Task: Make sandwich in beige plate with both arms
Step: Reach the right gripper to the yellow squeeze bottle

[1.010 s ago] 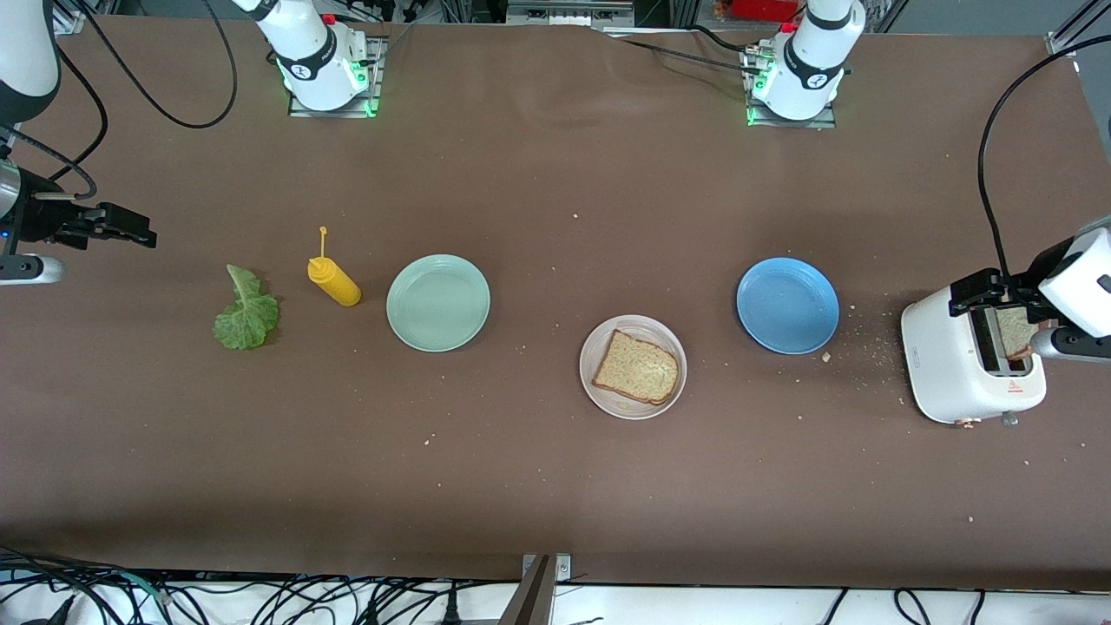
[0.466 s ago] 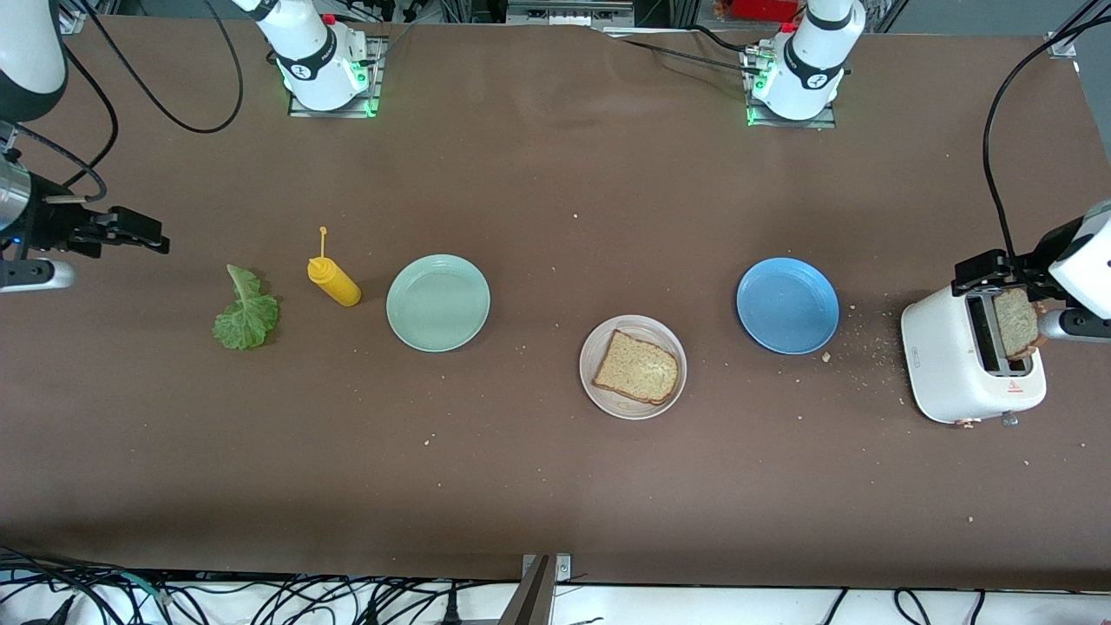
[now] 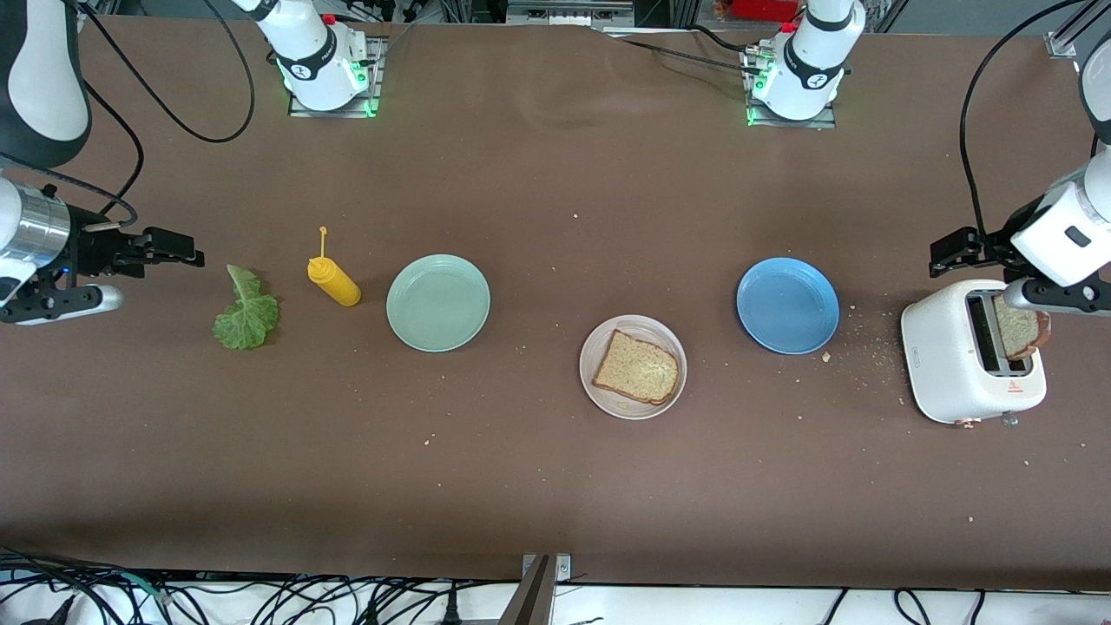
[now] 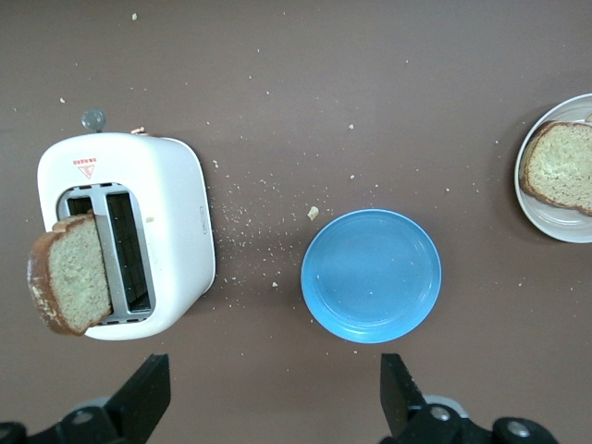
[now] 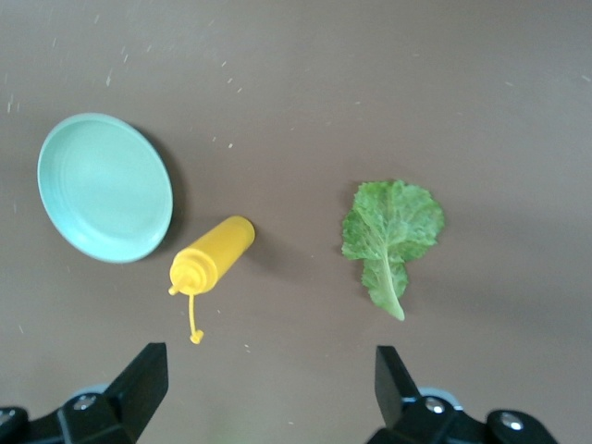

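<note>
Brown table (image 3: 555, 486) with everything strung in a row along its middle. Left arm's end: white toaster (image 3: 963, 365), a bread slice (image 3: 1022, 328) leaning half out of its slot, tilted, not gripped by anything. Left gripper (image 3: 953, 252) up in the air over the table just beside the toaster, jaws spread wide, holding nothing; its wrist view shows both fingers (image 4: 143, 393) well apart with the toaster and blue plate (image 3: 787, 305) below. Right gripper (image 3: 178, 256) over the table at the right arm's end, near the lettuce leaf (image 3: 246, 312), also wide and empty. Mint-green plate (image 3: 438, 302) and the yellow mustard bottle (image 3: 333, 281) lying on its side sit between the lettuce and the beige plate (image 3: 633, 366). Beige plate is nearest the front camera of the three plates and carries one bread slice (image 3: 637, 368), so the sandwich is only its base so far: lettuce and top slice not yet on.

Risks: leaning toaster slice could tip out or crumble if pinched at the crust edge, crumbs (image 3: 868, 351) already scattered beside the toaster; flat, thin lettuce may slip the fingers or tear; the bottle just beside it could get knocked; the two arms could crowd each other over the beige plate
</note>
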Controlling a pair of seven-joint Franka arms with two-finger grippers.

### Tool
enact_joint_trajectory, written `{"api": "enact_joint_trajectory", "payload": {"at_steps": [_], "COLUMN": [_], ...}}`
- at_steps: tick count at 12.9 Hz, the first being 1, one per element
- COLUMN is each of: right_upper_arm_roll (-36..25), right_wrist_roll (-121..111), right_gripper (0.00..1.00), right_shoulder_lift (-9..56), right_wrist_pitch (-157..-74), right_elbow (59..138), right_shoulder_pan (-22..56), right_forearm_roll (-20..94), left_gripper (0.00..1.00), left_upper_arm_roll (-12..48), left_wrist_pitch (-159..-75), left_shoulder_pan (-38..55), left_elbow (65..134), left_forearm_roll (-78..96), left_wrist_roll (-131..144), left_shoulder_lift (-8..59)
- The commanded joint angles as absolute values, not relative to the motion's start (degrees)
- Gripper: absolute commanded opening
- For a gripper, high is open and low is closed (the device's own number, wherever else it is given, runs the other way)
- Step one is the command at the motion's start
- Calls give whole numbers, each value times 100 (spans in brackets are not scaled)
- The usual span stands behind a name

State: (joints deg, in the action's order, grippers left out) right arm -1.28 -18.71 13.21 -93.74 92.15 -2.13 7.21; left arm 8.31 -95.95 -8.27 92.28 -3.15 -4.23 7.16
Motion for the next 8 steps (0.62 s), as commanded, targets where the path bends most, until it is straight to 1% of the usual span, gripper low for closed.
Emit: {"api": "enact_joint_trajectory", "payload": {"at_steps": [1, 2, 3, 4, 6, 7, 8], "right_upper_arm_roll": [-158, -176, -184, -185, -193, -202, -202], "right_wrist_roll": [-3114, -3947, -4825, -5748, -7480, -8219, -8757], "right_gripper": [99, 99, 99, 99, 99, 99, 99], "right_shoulder_lift": [1441, 1485, 1625, 1756, 1802, 1924, 2177], "right_wrist_pitch": [-9299, -9334, -9290, -9290, -9351, -9360, -9308], "right_elbow": [9298, 9455, 9588, 9745, 10167, 10230, 10239], "right_shoulder_pan": [-299, -438, -657, -798, -984, -1010, -1133], "right_forearm_roll": [1141, 1508, 2025, 2291, 2687, 2759, 2934], "left_gripper": [100, 100, 100, 100, 100, 100, 100], "left_upper_arm_roll": [835, 835, 835, 835, 844, 844, 844], "left_wrist_pitch": [-9799, -9896, -9931, -9932, -9870, -9818, -9783], "left_shoulder_pan": [-879, -870, -870, -870, -870, -870, -861], "left_elbow": [9650, 9763, 9773, 9765, 9695, 9660, 9581], "left_forearm_roll": [-114, -114, -114, -114, -123, -123, -123], "left_wrist_roll": [-387, -387, -387, -387, -492, -614, -659], "left_shoulder_lift": [396, 335, 334, 325, 325, 308, 325]}}
